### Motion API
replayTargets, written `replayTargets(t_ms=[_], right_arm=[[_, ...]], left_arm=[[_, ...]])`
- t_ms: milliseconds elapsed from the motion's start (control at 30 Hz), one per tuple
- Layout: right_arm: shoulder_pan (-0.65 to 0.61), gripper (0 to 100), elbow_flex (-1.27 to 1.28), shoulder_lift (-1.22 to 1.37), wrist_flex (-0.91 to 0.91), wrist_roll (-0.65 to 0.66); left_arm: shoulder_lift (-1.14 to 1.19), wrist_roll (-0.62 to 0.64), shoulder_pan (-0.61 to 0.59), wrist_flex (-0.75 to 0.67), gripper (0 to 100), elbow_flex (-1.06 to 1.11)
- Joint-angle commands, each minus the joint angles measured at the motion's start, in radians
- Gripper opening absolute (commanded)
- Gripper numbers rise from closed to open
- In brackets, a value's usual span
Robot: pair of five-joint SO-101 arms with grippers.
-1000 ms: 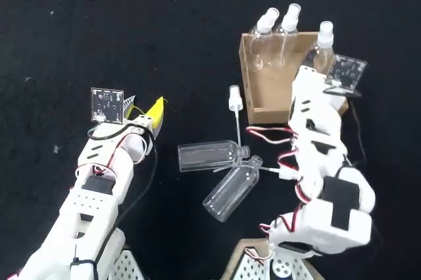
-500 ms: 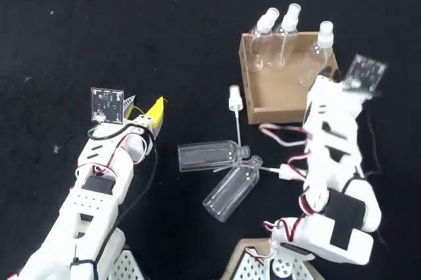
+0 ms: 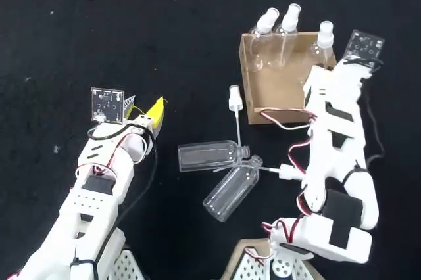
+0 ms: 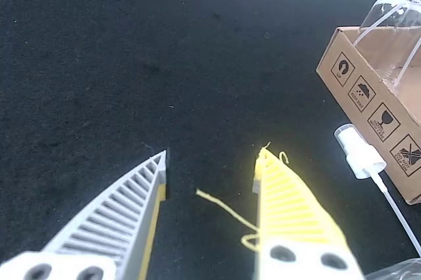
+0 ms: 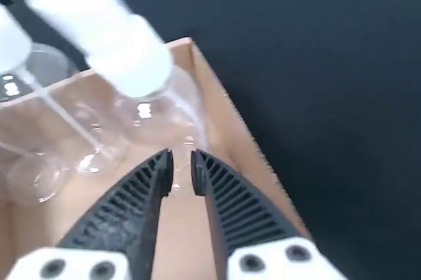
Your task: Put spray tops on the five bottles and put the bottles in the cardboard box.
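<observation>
Three clear bottles with white spray tops [image 3: 324,33] lean upright at the far side of the cardboard box [image 3: 270,110]. The nearest one [image 5: 99,25] stands just ahead of my right gripper [image 5: 181,156], which is shut on nothing above the box's right wall [image 5: 227,106]. Two uncapped bottles lie on the black table, one [image 3: 209,156] on its side and the other [image 3: 231,192] angled beneath it. Left of the box lies a loose spray top [image 3: 235,99], also seen past my left gripper [image 4: 358,155]. My left gripper [image 4: 212,156] is open over bare table.
A second loose spray top [image 3: 284,172] lies by the neck of the angled bottle, close to the right arm's wires. The box's near half [image 3: 279,93] holds nothing. Black table stretches wide to the left [image 3: 99,37] and behind the box.
My right gripper has shut on nothing beside the third bottle, which stays in the box, and has drawn back to the box's right edge. The left arm has not moved.
</observation>
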Motion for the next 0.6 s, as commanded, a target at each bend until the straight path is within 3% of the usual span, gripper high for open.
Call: replayTargets(t_ms=[0,567], right_arm=[[-0.031,1.1,-0.064,-0.047,0.003,0.008],[-0.031,1.1,-0.157,0.094,0.009,0.075]], left_arm=[[-0.002,-0.005,0.005,-0.020,21,-0.025],[-0.002,-0.005,-0.015,-0.020,21,-0.028]])
